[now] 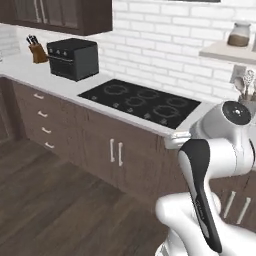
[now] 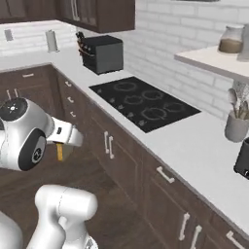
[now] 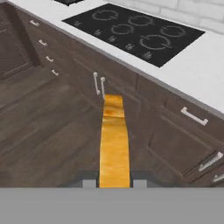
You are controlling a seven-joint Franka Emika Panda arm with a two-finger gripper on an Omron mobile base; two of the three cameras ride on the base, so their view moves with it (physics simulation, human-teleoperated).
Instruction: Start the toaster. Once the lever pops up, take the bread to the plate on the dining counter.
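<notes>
Between the gripper's (image 3: 114,183) two dark tips in the hand view sits the bread (image 3: 114,140), seen edge-on as a golden-orange strip of crust running up from the jaws, which are clamped on it from both sides. Right base view shows the same slice as a small orange bit (image 2: 60,151) hanging under the white hand, out over the dark wood floor (image 1: 55,200) and apart from the cabinets.

Just past the bread, dark brown cabinet fronts (image 3: 175,140) with silver bar handles. Above them runs the white kitchen counter (image 2: 194,146). Set into it is a black cooktop (image 2: 144,103) with ring burners, flush with the surface.

Farther along the counter to the right, a grey utensil cup (image 2: 236,127) holds spoons and spatulas. Just beside it, at the frame's right edge, is a dark boxy shape (image 2: 243,158), cut off; likely the toaster, cannot confirm.

Beyond the cooktop on the other side, a black countertop oven (image 1: 73,58) stands near the corner, with a knife block (image 1: 37,51) beside it. White brick wall (image 1: 165,45) behind. Up on a pale wall shelf (image 2: 214,61) stands a glass jar (image 2: 230,39) with brown contents. Dark upper cabinets (image 1: 60,14) hang above the oven.
</notes>
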